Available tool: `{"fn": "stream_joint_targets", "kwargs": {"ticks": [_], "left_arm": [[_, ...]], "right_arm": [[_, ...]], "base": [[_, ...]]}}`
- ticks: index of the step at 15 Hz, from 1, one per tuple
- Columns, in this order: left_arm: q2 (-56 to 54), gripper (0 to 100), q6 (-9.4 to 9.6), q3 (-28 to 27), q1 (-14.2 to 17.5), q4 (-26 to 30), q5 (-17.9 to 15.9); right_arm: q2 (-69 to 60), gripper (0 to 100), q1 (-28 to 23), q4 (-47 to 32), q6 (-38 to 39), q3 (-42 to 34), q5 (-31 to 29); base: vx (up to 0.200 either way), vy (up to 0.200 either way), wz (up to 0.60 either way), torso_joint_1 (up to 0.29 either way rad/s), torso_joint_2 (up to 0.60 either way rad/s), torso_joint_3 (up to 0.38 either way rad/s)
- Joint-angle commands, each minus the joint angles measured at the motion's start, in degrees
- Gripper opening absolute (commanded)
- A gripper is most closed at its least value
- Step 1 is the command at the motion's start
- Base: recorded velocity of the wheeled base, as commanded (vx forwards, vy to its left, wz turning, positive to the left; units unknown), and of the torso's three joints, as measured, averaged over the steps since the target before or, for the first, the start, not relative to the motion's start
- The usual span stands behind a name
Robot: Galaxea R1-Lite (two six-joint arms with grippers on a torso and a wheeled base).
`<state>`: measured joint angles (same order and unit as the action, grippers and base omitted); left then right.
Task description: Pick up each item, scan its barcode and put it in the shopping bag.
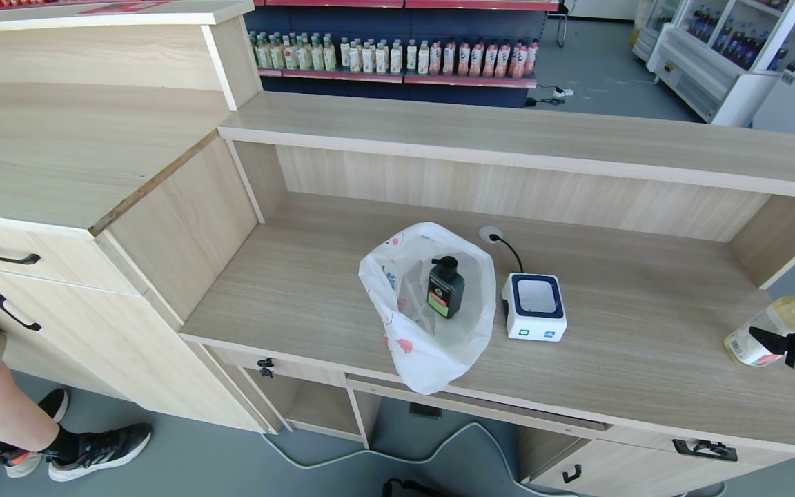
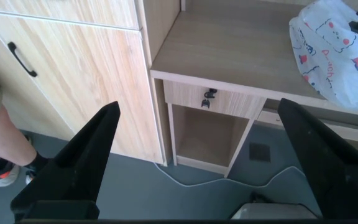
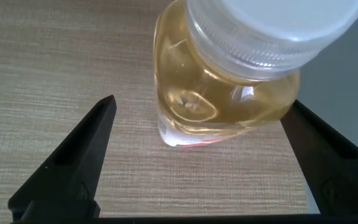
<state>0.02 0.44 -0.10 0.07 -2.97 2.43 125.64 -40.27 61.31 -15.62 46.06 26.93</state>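
Observation:
A clear bottle of yellow liquid with a white cap stands at the right end of the wooden counter. My right gripper is open around it, one finger on each side of the bottle. A white printed shopping bag sits open at the counter's front middle with a dark pump bottle inside. The white barcode scanner stands just right of the bag. My left gripper hangs open and empty above counter height, left of the bag.
A black cable runs from the scanner to a grommet behind it. A raised shelf borders the back of the counter and a taller cabinet with drawers stands to the left. A floor cable trails under the counter.

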Motion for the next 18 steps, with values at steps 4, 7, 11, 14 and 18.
{"fn": "stream_joint_targets", "kwargs": {"ticks": [4,7,11,14,18], "left_arm": [[-0.02,100,0.00,0.01,0.01,-0.01,0.04],[-0.02,100,0.00,0.01,0.01,-0.01,-0.05],[-0.02,100,0.00,0.01,0.01,-0.01,0.04],[-0.02,100,0.00,0.01,0.01,-0.01,0.04],[-0.02,100,0.00,0.01,0.01,-0.01,-0.05]], "right_arm": [[2.77,100,0.98,0.04,-0.12,2.99,-0.12],[3.91,100,1.68,1.45,-0.12,3.07,-0.12],[5.32,100,2.21,2.24,-0.20,3.78,-0.21],[6.46,100,2.65,2.94,-0.29,5.54,-0.21],[7.17,100,3.26,3.03,-0.38,6.15,-0.21]], "base": [[0.000,0.000,0.00,0.000,0.00,0.000],[0.000,0.000,0.00,0.000,0.00,0.000],[0.000,0.000,0.00,0.000,0.00,0.000],[0.000,0.000,0.00,0.000,0.00,0.000],[0.000,0.000,0.00,0.000,0.00,0.000]]}}
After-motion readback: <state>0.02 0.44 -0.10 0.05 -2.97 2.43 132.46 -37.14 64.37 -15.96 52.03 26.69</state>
